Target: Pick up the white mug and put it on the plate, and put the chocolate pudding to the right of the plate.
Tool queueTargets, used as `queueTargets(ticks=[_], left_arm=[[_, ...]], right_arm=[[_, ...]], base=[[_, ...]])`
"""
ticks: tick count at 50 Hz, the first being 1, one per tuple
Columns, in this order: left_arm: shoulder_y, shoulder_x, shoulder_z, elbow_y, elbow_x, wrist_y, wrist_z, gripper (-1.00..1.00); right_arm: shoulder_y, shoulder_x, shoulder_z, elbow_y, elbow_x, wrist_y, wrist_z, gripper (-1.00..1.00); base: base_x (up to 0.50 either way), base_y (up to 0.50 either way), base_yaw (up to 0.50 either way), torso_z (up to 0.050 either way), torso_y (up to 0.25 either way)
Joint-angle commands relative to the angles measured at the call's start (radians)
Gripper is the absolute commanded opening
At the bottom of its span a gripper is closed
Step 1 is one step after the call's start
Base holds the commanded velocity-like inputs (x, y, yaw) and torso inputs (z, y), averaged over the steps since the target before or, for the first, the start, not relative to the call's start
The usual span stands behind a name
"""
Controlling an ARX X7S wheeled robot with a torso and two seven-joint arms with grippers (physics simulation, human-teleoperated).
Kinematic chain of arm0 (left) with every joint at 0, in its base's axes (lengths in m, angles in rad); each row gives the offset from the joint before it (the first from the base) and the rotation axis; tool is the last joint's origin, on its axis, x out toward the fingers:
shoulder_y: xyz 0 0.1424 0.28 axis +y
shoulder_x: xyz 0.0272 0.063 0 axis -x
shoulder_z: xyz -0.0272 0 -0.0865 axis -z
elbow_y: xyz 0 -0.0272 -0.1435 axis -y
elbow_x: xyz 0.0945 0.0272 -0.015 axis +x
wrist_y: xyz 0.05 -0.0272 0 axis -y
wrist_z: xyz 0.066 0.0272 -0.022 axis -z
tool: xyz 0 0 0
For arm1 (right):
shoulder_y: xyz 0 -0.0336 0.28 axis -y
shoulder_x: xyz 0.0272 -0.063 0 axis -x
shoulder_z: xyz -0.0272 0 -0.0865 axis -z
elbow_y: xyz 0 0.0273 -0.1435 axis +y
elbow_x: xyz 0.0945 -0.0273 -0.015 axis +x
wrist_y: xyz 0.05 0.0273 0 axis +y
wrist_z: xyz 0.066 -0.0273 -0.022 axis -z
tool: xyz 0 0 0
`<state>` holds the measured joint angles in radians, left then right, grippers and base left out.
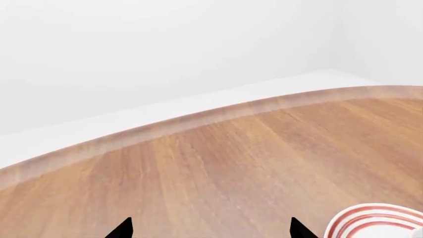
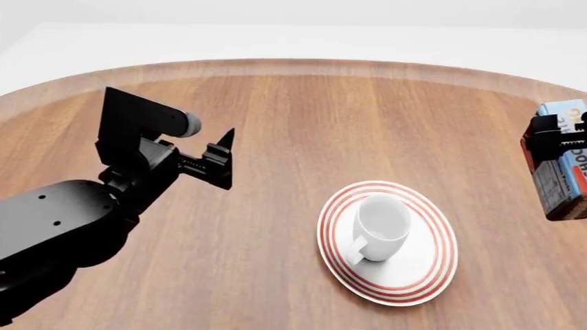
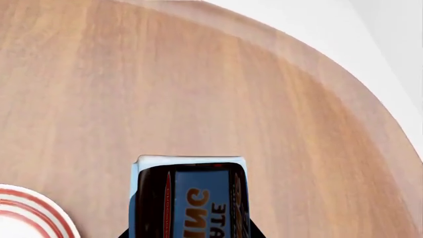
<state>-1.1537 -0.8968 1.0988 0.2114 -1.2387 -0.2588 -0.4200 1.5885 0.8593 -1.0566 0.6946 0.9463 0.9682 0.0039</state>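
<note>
mug (image 2: 381, 223) on plate (image 2: 388, 242) | pudding (image 2: 561, 159) clamped in right gripper (image 2: 553, 137), right of plate, long axis near-far | left gripper (image 2: 223, 159) wide, empty

A round wooden bench (image 2: 275, 110) fills most of the scene, its top a warm reddish-brown with long grain lines running across it. A paler, slightly washed-out band follows its curved edge (image 1: 198, 119). Beyond that edge lies a plain white floor (image 2: 293, 41), smooth and unmarked. In the left wrist view a bare white wall (image 1: 165, 44) rises behind the floor and meets another wall at a faint vertical corner. The light is soft and even, with only weak shadows on the wood.
</note>
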Motion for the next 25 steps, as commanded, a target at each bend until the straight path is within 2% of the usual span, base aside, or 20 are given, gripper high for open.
queueTargets(ticks=[1, 25], left_arm=[[0.004, 0.025, -0.027, -0.007, 0.015, 0.013, 0.018, 1.0], [0.003, 0.034, -0.028, -0.011, 0.018, 0.006, 0.021, 1.0]], right_arm=[[-0.025, -0.018, 0.014, 0.029, -0.044, -0.025, -0.042, -1.0], [-0.11, -0.017, 0.037, 0.058, -0.013, -0.069, -0.047, -1.0]], base=[[0.0, 0.0, 0.0, 0.0, 0.0], [0.0, 0.0, 0.0, 0.0, 0.0]])
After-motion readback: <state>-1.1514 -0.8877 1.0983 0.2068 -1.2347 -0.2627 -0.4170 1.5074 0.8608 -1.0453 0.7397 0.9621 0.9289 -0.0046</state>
